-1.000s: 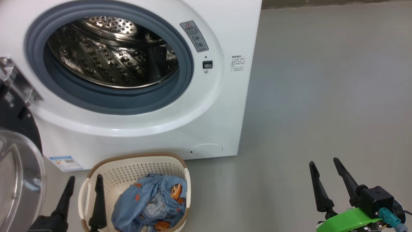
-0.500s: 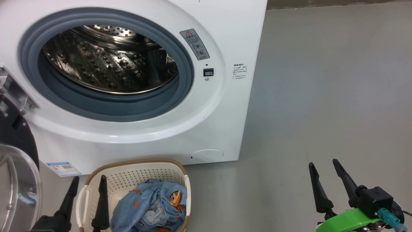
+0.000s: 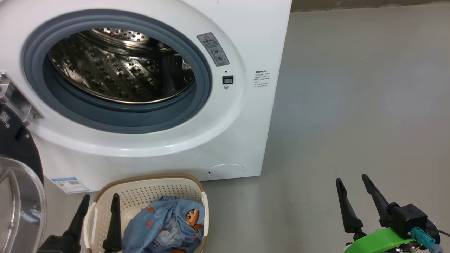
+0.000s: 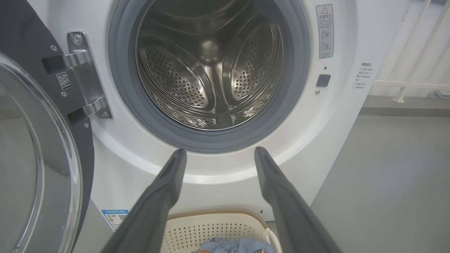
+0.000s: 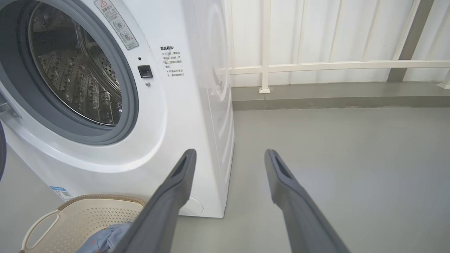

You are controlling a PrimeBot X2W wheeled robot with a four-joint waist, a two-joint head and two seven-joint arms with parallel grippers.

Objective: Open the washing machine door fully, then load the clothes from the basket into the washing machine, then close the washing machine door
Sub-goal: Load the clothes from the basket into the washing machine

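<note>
The white washing machine [image 3: 246,35] bears a grey warning sticker [image 3: 213,49] with a red triangle, fine print [image 3: 262,79] too small to read, and a blue label [image 3: 70,184]. Its glass-bowled door [image 3: 17,196] stands open at left. Blue cartoon-print clothes [image 3: 165,225] lie in the perforated cream basket [image 3: 147,191] in front. The left gripper [image 3: 100,195] and right gripper [image 3: 351,177] are spread, empty.

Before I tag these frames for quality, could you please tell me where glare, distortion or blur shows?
Head view: sharp, evenly lit, glints across the drum, reflections in the washing machine door. Left wrist view: wide-angle stretching of the washing machine front; left gripper fingers loom large. Right wrist view: glossy sheen on the machine's side, no blur.
</note>
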